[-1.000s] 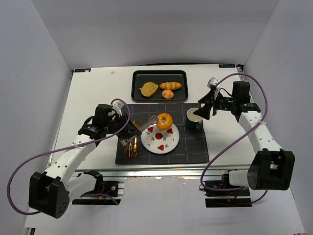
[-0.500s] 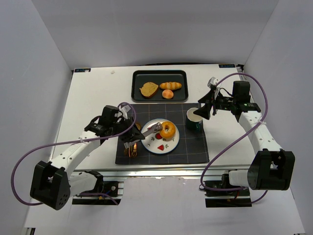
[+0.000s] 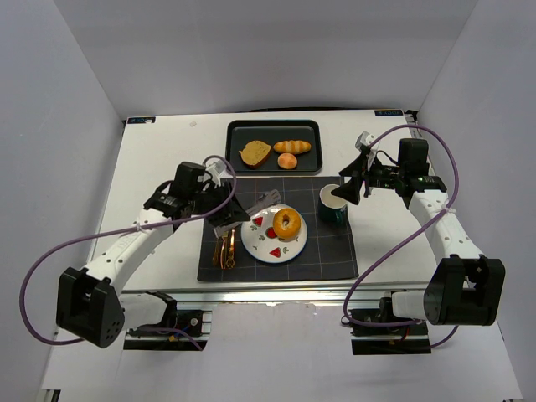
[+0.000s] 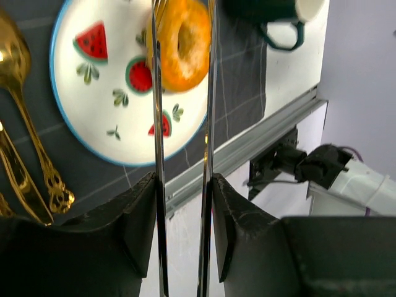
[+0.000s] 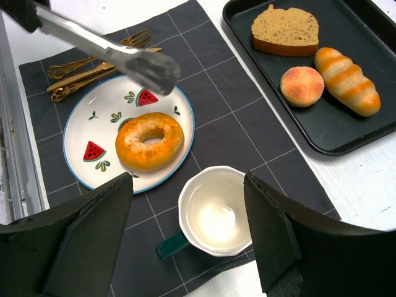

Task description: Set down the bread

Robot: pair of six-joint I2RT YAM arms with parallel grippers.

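Observation:
The bread, an orange bagel (image 3: 287, 223), lies flat on the right half of the watermelon-patterned plate (image 3: 260, 244). My left gripper (image 3: 224, 219) is shut on metal tongs (image 3: 255, 207). Their tips hang just behind the bagel, apart from it. In the left wrist view the two tong blades (image 4: 158, 124) run up from my left gripper (image 4: 183, 198) and overlap the bagel (image 4: 180, 43), one across its left part and one along its right edge. My right gripper (image 3: 345, 191) stands open and empty above the cup (image 3: 332, 203). In the right wrist view the bagel (image 5: 149, 140) rests free on the plate (image 5: 93, 124).
A black tray (image 3: 234, 159) at the back holds a bread slice (image 3: 255, 153), a long roll (image 3: 292, 146) and a round bun (image 3: 287, 161). Gold cutlery (image 3: 226, 249) lies left of the plate on the dark placemat (image 3: 331, 251). The green-handled cup (image 5: 216, 210) stands right of the plate.
The tongs carried the bagel down onto the plate, opened and drew away up and toward the back, leaving the bagel lying free. The right arm has not moved.

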